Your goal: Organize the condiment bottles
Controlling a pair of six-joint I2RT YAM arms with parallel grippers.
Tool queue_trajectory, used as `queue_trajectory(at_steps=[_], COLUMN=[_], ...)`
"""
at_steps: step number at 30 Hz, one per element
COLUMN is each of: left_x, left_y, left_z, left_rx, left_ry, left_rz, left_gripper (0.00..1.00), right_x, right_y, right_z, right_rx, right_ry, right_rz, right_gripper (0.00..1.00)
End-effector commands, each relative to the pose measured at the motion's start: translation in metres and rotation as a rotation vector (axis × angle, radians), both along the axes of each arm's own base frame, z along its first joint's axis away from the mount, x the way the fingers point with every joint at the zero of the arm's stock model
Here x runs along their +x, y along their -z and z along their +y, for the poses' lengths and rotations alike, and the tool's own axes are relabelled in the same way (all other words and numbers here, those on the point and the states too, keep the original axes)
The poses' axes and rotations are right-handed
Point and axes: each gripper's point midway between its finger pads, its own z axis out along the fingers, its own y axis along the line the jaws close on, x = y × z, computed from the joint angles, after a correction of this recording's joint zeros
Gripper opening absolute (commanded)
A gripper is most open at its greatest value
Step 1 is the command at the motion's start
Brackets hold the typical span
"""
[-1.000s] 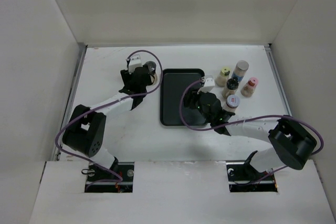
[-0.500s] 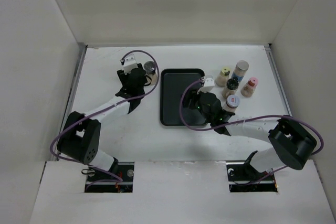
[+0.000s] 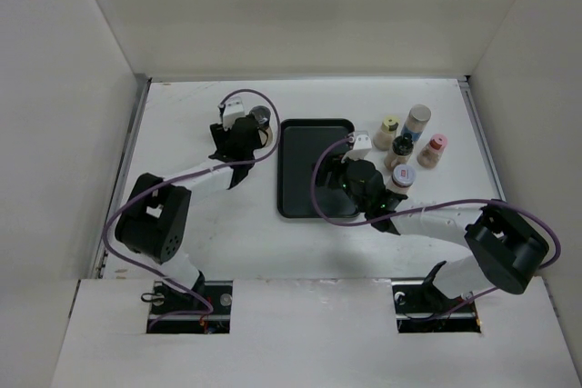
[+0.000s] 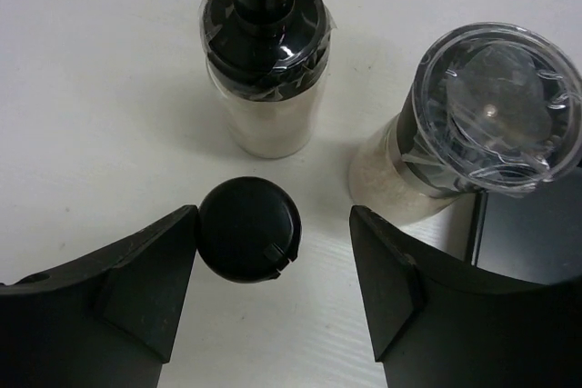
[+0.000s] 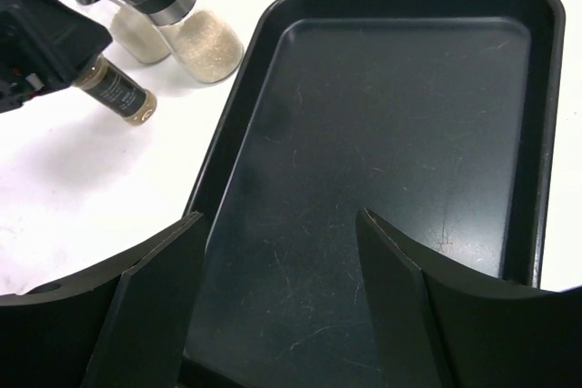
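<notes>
The left pincer (image 4: 273, 220) is spread wide and grips nothing. Its own camera shows a small black-capped bottle (image 4: 250, 229) standing between the fingers, close against the one at the left of that view and clear of the other; whether it touches cannot be told. Just ahead of the fingertips stands a black-topped bottle (image 4: 264, 52) of pale powder. Ahead to the right is a clear-lidded grinder (image 4: 491, 106), with a corner of the black tray (image 4: 532, 233) beside it. From overhead the grinder can be made out on its own, just right of the pincer's tip. The right pincer (image 5: 280, 217) gapes equally empty, hovering over the tray's bare floor. Its camera catches the small bottle's brown body, hidden under the cap in the left wrist view. Only the overhead view shows five more bottles (image 3: 402, 144), clustered beside the right pincer on the side away from the tray.
</notes>
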Motion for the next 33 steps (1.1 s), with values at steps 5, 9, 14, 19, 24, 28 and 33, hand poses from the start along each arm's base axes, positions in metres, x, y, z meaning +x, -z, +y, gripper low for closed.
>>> queue_trajectory(at_steps=[5,9,14,19,24,28,33], left_x=[0.027,0.027,0.010,-0.020,-0.026,-0.006,0.036], left_y=[-0.013,-0.009,-0.019,-0.068,-0.098,-0.109,-0.101], left_z=[0.002,0.004,0.011,-0.017,-0.087,-0.135,-0.162], left_rx=[-0.046,-0.042,-0.046,-0.091,-0.136,-0.168,-0.165], left_ry=[-0.035,-0.039,-0.046,0.027,0.184,0.264,0.280], left_rz=[-0.058,-0.051,-0.067,-0.173,-0.208,-0.222,-0.232], left_gripper=[0.57,0.41,0.26,0.25,0.26,0.26,0.26], right_x=[0.003,0.007,0.006,0.005,0.011,0.015,0.014], right_y=[-0.017,-0.015,-0.016,-0.023,-0.026,-0.027,-0.032], right_z=[0.005,0.000,-0.001,-0.006,-0.025,-0.042,-0.050], right_rx=[0.050,0.048,0.054,0.073,0.107,0.135,0.159], right_ry=[-0.009,0.003,0.007,0.023,0.090,0.142,0.161], right_rz=[-0.036,-0.032,-0.035,-0.053,-0.057,-0.048,-0.050], right_gripper=[0.74,0.74,0.74,0.76,0.76,0.43,0.25])
